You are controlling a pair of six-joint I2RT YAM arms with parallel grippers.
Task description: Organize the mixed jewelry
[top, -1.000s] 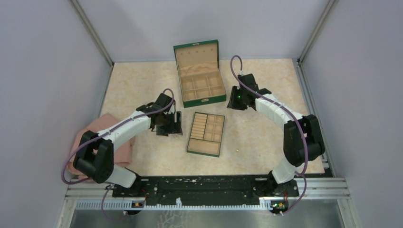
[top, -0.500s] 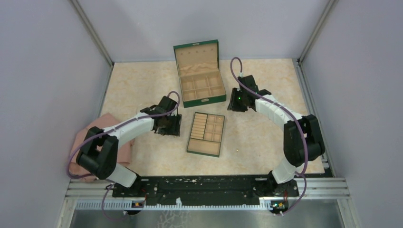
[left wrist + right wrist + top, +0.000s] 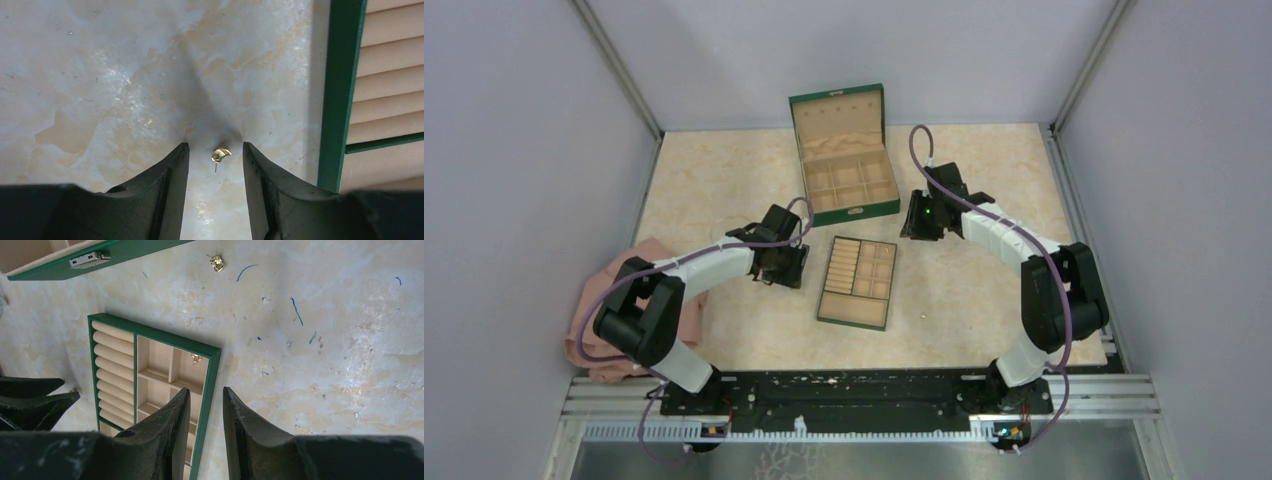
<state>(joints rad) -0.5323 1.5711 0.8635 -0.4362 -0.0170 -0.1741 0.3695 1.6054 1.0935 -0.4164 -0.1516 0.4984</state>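
- From overhead I get soft, even light from above. The table is bright with no glare, and the arms throw only faint, diffuse shadows.
- In the left wrist view, a soft grey shadow fans across the table from the dark fingers of the left gripper. Those fingers look slightly blurred to me, while the gold piece is sharp and glinting.
- The right wrist view is bright and a bit washed out at the right. The right gripper is near-black and soft in focus, and the green tray is crisp.
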